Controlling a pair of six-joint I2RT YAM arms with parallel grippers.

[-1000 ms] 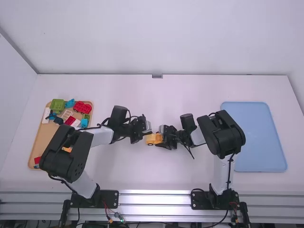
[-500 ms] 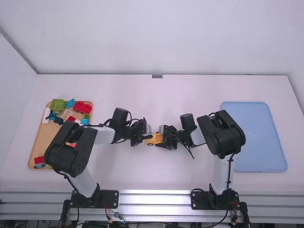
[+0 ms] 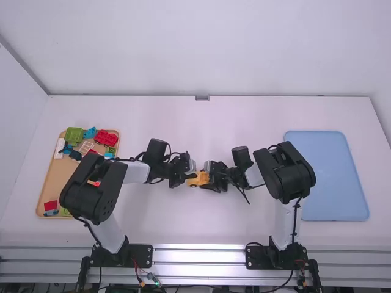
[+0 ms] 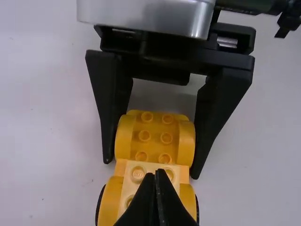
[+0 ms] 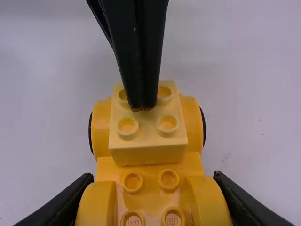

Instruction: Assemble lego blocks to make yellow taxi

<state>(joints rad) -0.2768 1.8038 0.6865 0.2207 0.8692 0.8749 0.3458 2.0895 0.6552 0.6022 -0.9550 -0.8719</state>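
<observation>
- High view: the yellow car (image 3: pixel 198 179) sits out on the white table (image 3: pixel 201 226), between the two grippers and well apart from both trays.
- Done, as far as I can judge: the car has its wheels (image 5: pixel 204 126), and a pale yellow block (image 5: pixel 148 136) rests on the end towards the left arm. Whether that block is fully seated, I cannot tell.
- Left to do: the other end has bare studs (image 5: pixel 168 181), so more of the body probably has to go on. I would call it partway through.
- The left gripper (image 4: pixel 157 172) has its fingers closed together, with nothing between them, tips down at the pale block; likely it is there to press the block home.
- The right gripper (image 5: pixel 153 176) is clamped on the car, a finger on each side at the curved mudguards (image 5: pixel 96 207), presumably to steady it.
- From above you get the supplies: a wooden tray (image 3: pixel 51 177) on the left with loose blocks (image 3: pixel 74 135) in green, red, blue and white, and a blue tray (image 3: pixel 330 177) on the right.
- Both wrist views give the studs and finger placement close up; the left one shows the right gripper's hold across the car.
</observation>
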